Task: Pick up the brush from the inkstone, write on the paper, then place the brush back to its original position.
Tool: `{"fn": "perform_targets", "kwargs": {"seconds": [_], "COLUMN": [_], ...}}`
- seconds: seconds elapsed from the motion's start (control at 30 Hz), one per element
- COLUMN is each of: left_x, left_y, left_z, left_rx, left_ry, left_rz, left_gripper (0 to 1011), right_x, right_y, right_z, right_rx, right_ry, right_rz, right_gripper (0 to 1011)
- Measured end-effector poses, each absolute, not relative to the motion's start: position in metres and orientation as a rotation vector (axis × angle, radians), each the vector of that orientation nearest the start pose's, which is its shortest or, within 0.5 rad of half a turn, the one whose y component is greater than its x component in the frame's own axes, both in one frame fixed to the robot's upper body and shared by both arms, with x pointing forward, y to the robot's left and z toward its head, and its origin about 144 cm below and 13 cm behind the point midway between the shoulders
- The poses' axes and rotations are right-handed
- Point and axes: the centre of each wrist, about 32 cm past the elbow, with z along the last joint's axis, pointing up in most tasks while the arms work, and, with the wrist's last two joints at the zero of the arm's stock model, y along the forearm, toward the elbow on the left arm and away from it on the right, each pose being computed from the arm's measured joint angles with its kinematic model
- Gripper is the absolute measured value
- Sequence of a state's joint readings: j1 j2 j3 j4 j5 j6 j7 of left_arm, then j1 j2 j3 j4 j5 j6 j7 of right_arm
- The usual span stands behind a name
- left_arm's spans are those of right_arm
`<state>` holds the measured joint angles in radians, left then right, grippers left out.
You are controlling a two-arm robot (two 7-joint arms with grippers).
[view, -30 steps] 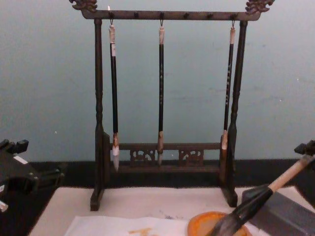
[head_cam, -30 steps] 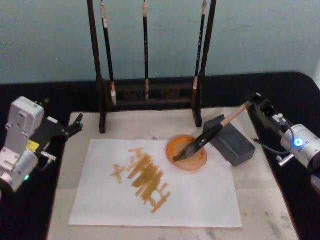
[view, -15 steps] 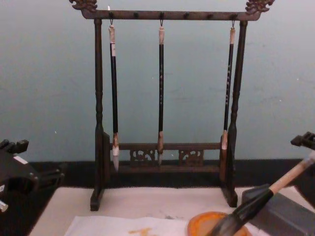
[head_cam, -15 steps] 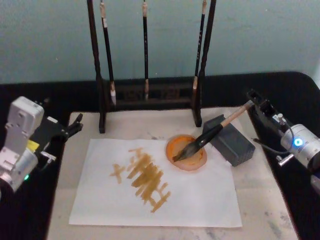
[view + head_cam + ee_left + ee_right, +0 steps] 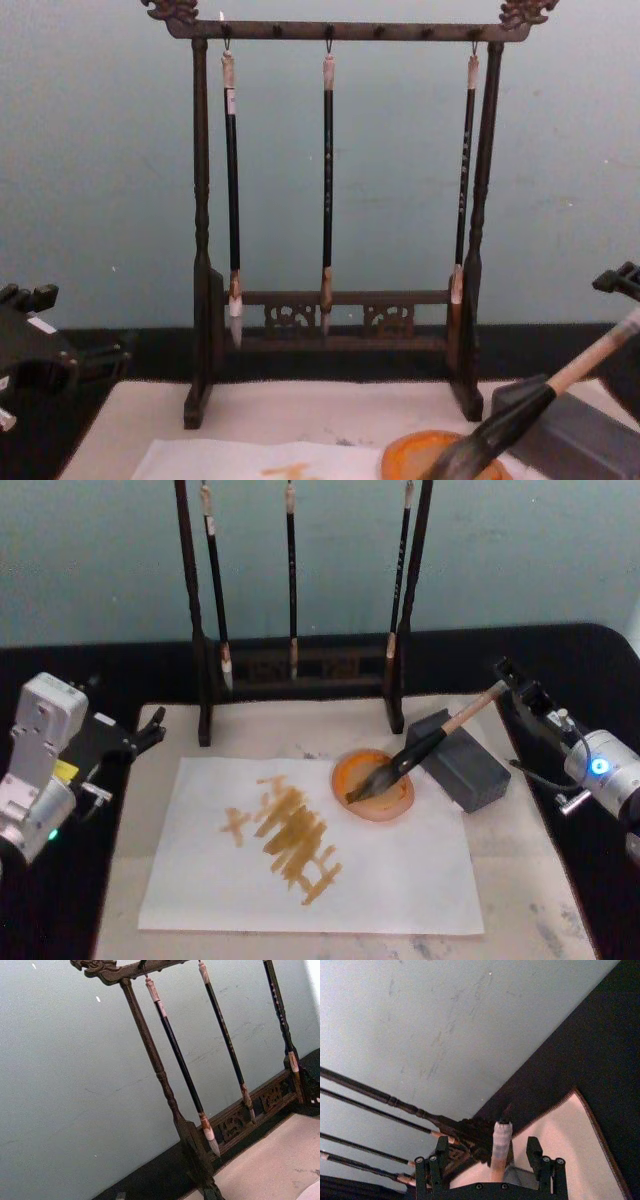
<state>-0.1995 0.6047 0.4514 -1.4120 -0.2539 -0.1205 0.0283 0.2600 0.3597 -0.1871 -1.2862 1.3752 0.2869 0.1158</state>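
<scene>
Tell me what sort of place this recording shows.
Likely a calligraphy desk: a wooden rack hung with thin brushes, a felt mat under written-on paper, and the brush resting in an orange inkstone.

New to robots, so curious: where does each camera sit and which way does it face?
Head: high, looking down on the paper; left gripper and right gripper at the sides.
Chest: lower, facing the rack; left gripper at its edge.
Left wrist: faces the rack, tilted.
Right wrist: looks past its open gripper and the brush.
All see the rack.
</scene>
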Motion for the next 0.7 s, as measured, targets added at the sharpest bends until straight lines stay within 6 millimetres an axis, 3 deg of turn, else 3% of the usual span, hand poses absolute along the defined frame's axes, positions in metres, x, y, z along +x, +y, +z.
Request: {"fn": "perform_targets", "kwargs": {"seconds": [0.17,0.4,0.57,0.7], "left_x": [0.489,0.489,0.489,0.489], "left_y": [0.31,0.31,0.31,0.31], "left_z": [1.14,1.14,1.14,1.14], "left_rx": [0.304,0.305,0.304,0.304], "left_ry": [-0.285,-0.285,-0.285,-0.285], "left_rz": [1.248,1.248,1.248,1.248], "left_gripper": [1009,1010,1010,1010], "right_x": [0.514,0.491,0.469,0.459], "right_y": [-0.306,-0.299,-0.288,-0.283], "right_z": [1.16,1.179,1.191,1.194], "right_rx": [0.457,0.313,0.147,0.09], "right_ry": [0.945,0.711,0.261,0.077], "right_rz": [-1.183,-1.283,-1.378,-1.402], "right_gripper": [1000,1000,1000,1000]}}
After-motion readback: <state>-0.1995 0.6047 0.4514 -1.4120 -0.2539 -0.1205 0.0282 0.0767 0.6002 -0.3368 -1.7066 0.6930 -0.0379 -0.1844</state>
